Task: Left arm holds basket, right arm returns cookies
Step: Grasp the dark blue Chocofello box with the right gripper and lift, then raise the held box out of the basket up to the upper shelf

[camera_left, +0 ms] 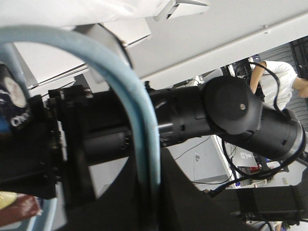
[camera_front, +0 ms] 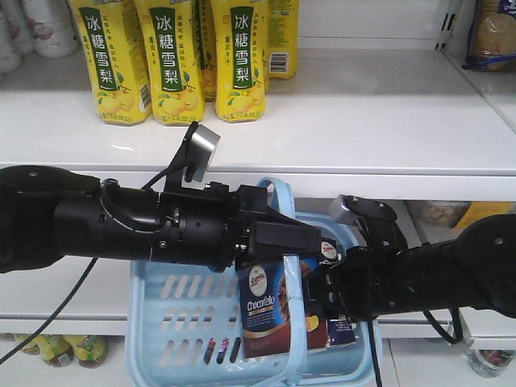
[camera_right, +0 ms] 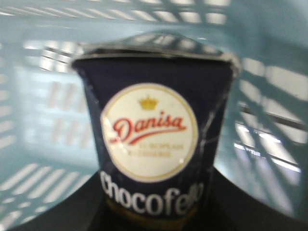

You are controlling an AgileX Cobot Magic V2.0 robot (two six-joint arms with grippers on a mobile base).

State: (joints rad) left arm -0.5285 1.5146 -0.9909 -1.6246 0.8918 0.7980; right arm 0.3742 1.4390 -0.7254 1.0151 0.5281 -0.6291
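Note:
The light blue basket hangs in front of the shelves by its hoop handle. My left gripper is shut on that handle; in the left wrist view the handle runs down between the dark jaws of the left gripper. The cookies, a navy box with a round logo, stand upright inside the basket. My right gripper reaches in from the right and is shut on the box. In the right wrist view the cookies fill the space between the right gripper fingers, with the basket wall behind.
Yellow bottles with green labels stand at the left of the white shelf above the basket. A bagged item sits at the top right. More bottles stand on the lower shelf. A person shows far behind my right arm.

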